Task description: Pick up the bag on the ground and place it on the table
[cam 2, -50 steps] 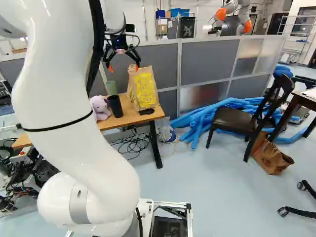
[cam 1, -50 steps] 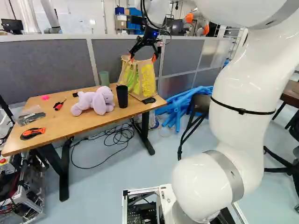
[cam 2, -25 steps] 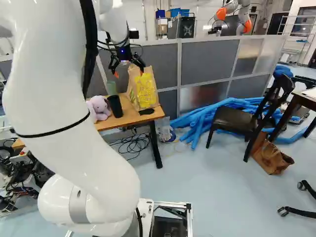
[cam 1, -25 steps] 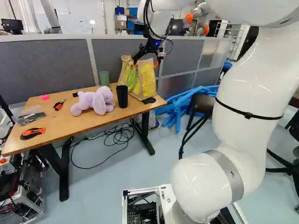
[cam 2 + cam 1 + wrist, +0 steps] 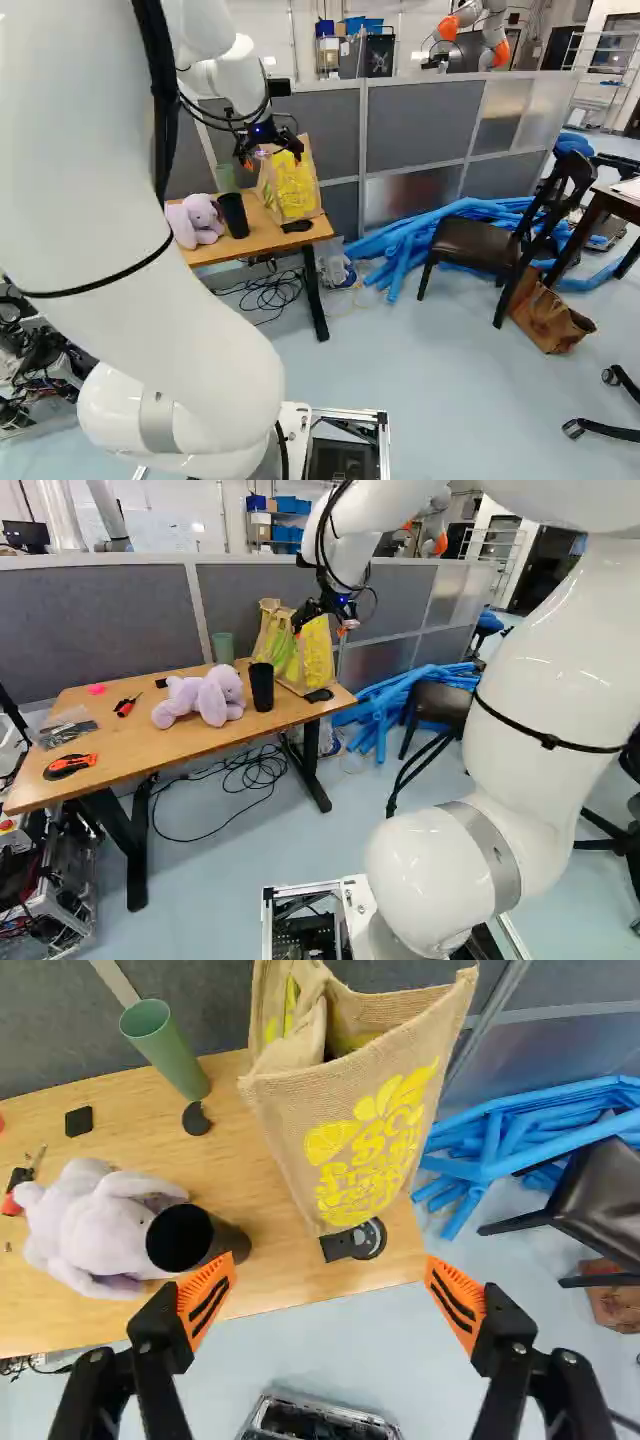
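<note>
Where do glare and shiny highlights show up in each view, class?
Left base view: bright highlights on the white arm; right base view: soft sheen on the dark chair; wrist view: pale glare on the floor.

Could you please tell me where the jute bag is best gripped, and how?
I would come from above and pinch the bag by its top edge on the printed side, one finger inside: it stands upright on the table, mouth open, leaving that edge exposed.

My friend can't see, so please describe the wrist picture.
A tan bag with yellow print stands on a table, ahead of the open claw. A black cup, a green cup and a purple toy share the table; blue tubes lie beside it.
</note>
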### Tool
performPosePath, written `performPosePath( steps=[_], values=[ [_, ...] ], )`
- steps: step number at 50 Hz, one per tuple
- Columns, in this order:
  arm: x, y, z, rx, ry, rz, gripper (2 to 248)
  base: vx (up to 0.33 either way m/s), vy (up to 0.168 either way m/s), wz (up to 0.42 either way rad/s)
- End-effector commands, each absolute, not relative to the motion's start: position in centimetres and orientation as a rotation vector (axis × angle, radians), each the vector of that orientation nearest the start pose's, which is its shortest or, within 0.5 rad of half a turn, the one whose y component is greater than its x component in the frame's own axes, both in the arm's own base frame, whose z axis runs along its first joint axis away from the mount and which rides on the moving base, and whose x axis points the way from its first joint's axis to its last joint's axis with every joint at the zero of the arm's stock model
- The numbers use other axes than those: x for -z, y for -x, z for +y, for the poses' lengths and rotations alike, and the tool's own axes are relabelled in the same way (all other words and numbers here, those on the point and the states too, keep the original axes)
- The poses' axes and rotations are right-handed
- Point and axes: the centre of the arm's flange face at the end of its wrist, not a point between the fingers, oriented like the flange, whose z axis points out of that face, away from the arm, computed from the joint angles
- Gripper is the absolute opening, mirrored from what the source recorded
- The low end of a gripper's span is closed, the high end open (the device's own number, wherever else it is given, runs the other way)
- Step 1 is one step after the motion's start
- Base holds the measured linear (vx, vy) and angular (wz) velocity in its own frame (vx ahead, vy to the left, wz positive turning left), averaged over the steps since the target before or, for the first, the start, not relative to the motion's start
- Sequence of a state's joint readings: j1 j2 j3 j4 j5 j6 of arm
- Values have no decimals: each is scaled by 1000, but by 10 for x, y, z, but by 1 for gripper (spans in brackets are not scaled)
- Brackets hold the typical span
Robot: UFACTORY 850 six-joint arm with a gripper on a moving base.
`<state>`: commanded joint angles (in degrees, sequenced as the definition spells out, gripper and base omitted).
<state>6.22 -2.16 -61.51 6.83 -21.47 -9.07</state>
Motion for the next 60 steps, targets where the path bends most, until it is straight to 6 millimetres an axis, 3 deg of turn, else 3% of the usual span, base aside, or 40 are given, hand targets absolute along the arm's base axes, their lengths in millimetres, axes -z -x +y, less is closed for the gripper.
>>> performPosePath(
  steps=[35,60],
  values=[
    [-497,-441,29,1340,2827,-123,247,0,0,0],
    [-442,-384,14,1535,2745,-68,247,0,0,0]
  ],
)
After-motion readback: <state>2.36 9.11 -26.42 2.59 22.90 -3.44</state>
